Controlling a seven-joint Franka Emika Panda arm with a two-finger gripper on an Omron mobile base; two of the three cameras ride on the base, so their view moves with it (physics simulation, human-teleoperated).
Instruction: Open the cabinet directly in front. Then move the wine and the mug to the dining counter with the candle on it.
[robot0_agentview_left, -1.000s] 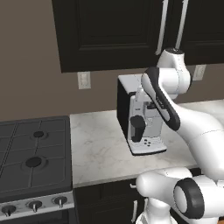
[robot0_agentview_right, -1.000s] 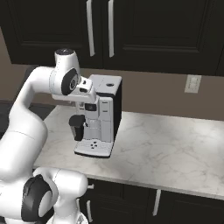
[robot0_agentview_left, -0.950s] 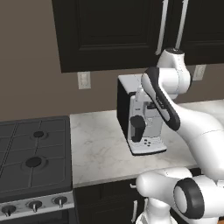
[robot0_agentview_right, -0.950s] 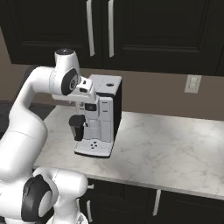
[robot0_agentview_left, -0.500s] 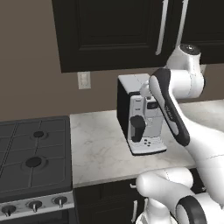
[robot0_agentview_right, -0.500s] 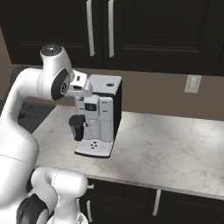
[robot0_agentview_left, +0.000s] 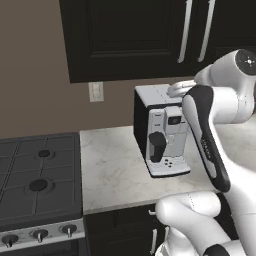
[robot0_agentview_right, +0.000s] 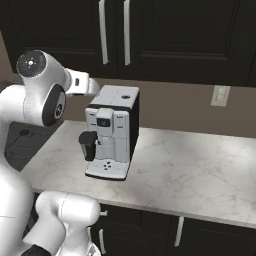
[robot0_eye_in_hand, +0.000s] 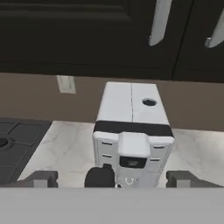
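Facing panelled dark cabinet (robot0_eye_in_hand: 87, 35), pale bar handles (robot0_eye_in_hand: 158, 22)

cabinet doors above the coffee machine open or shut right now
Shut: both cabinet doors lie flush, their pale handles side by side, with no interior showing.

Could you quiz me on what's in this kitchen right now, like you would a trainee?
1. True or false: the cabinet doors are shut.
2. What stands on the marble counter under the cabinet? A) toaster B) coffee machine C) kettle
3. In the hand view, is the gripper open or shut, and does it hold anything?

Key: 1. True; both doors are flush, handles side by side. 2. B, the coffee machine, right of the stove. 3. Open, fingertips wide apart, holding nothing.
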